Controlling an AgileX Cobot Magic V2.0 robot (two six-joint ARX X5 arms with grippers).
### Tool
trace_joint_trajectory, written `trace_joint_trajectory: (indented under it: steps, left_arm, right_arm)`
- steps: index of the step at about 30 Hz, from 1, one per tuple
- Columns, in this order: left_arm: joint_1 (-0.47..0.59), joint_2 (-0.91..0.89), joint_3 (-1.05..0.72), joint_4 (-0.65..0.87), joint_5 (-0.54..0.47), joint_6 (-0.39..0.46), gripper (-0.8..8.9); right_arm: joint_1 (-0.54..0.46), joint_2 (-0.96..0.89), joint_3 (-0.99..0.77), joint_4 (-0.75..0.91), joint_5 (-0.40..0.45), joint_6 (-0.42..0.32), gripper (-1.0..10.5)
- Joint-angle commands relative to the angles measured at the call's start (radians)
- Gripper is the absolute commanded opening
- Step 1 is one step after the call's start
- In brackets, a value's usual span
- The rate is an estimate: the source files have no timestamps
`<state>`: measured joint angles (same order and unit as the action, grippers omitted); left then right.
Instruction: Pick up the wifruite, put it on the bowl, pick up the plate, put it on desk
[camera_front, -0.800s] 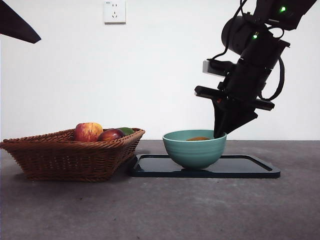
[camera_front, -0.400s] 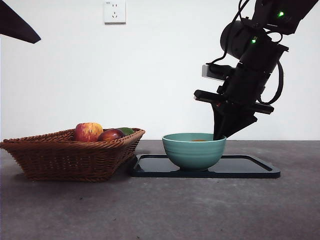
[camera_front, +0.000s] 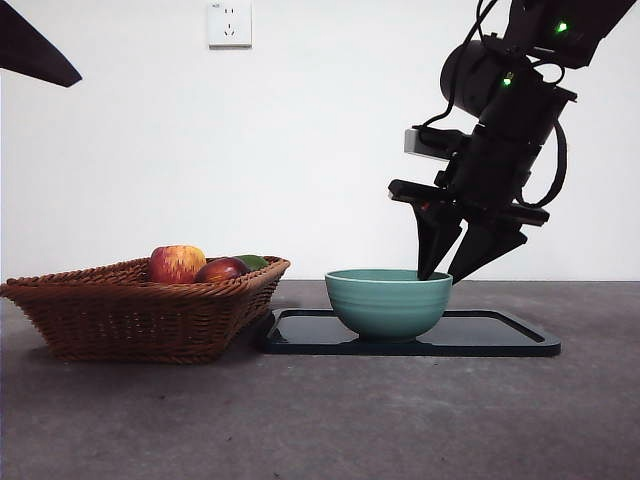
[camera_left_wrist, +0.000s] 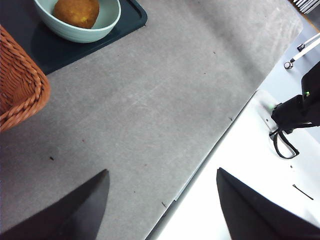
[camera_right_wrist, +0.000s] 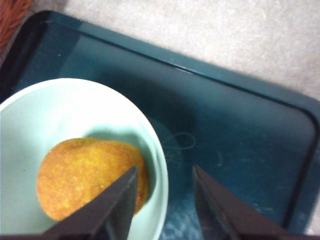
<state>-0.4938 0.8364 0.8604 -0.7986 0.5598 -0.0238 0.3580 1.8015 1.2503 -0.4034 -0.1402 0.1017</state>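
Lab-type test bench: bare white wall (camera_front: 320, 150) w/ socket (camera_front: 229, 22), grey desk (camera_front: 320, 420), staged fruit basket (camera_front: 140, 310).

One bowl (camera_front: 388, 301), one tray (camera_front: 500, 335), one basket (camera_front: 140, 310), one wifruite (camera_right_wrist: 90, 176); three fruits in the basket, two grippers.

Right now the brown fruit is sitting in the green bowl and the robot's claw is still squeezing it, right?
Not quite. The brown fruit does sit in the green bowl, but the right gripper isn't squeezing it. The right wrist view shows its jaws apart, straddling the bowl's rim, with the fruit lying free.
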Motion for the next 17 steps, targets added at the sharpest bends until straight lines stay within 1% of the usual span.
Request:
trace_joint_trajectory:
  steps: [1, 6, 11, 17]
  left_arm:
    - [-0.005, 0.006, 0.006, 0.006, 0.007, 0.012, 3.43]
    - [-0.005, 0.006, 0.006, 0.006, 0.007, 0.013, 3.43]
    - [-0.005, 0.006, 0.006, 0.008, 0.007, 0.013, 3.43]
    - [-0.005, 0.006, 0.006, 0.013, 0.007, 0.013, 3.43]
  right_arm:
    - [0.003, -0.044, 0.026, 0.002, 0.016, 0.003, 1.8]
    - [0.004, -0.153, 0.027, -0.050, 0.008, 0.002, 1.8]
    - [0.012, -0.299, 0.027, -0.171, -0.047, -0.006, 1.8]
    - [0.031, -0.472, 0.027, -0.299, -0.058, -0.021, 1.8]
